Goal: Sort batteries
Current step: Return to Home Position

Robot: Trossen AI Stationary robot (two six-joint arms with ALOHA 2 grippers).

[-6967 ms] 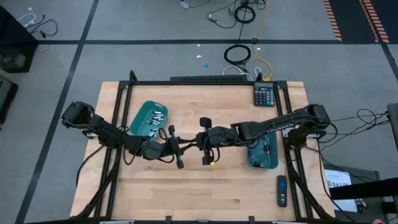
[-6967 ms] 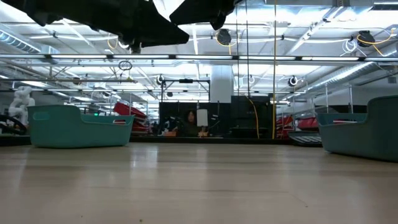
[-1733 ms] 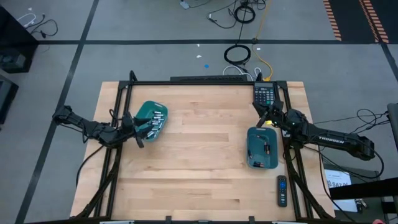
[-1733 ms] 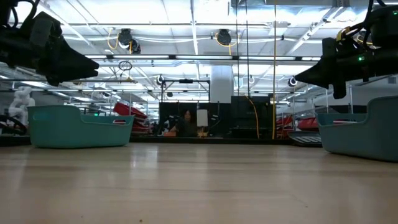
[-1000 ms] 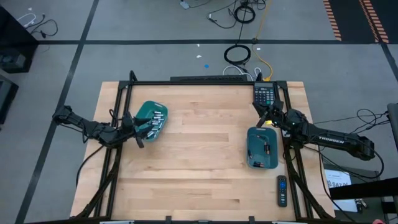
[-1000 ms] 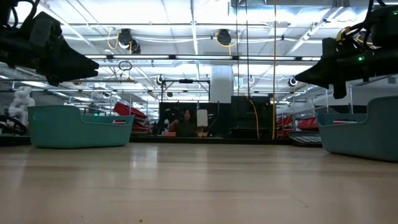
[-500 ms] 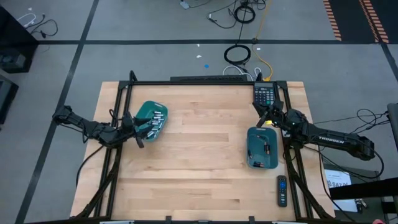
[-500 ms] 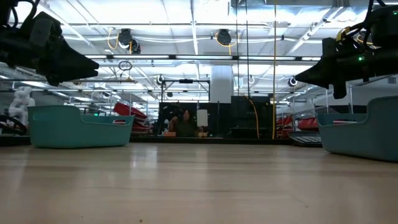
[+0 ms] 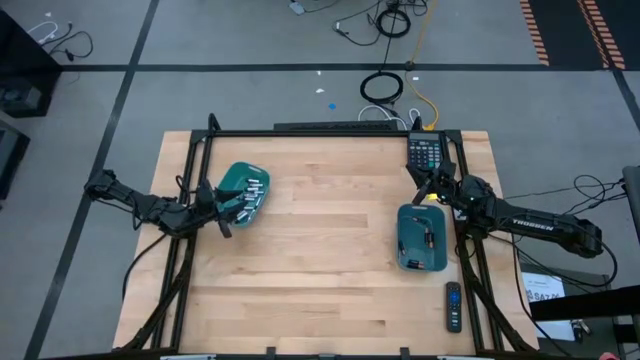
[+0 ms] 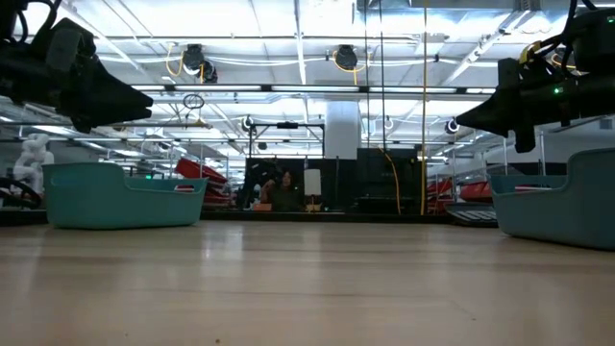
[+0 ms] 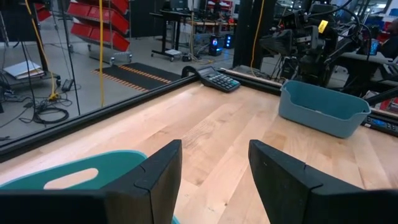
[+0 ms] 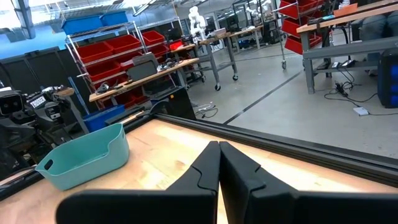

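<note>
Several silvery batteries (image 9: 251, 190) lie in the left teal tray (image 9: 233, 180). The right teal tray (image 9: 408, 258) holds a dark battery (image 9: 428, 238). My left gripper (image 9: 228, 213) hovers open at the left tray's near left rim; in the left wrist view (image 11: 214, 174) nothing is between its fingers and that tray's rim (image 11: 74, 177) shows just below. My right gripper (image 9: 431, 189) is shut and empty above the right tray's far end; its closed fingers (image 12: 219, 158) point far-left toward the table's far edge.
A black calculator (image 9: 425, 152) lies at the far right corner and a black remote control (image 9: 453, 305) at the near right. A black frame (image 9: 330, 130) borders the table. Bare wood (image 9: 330, 230) stretches between the two trays.
</note>
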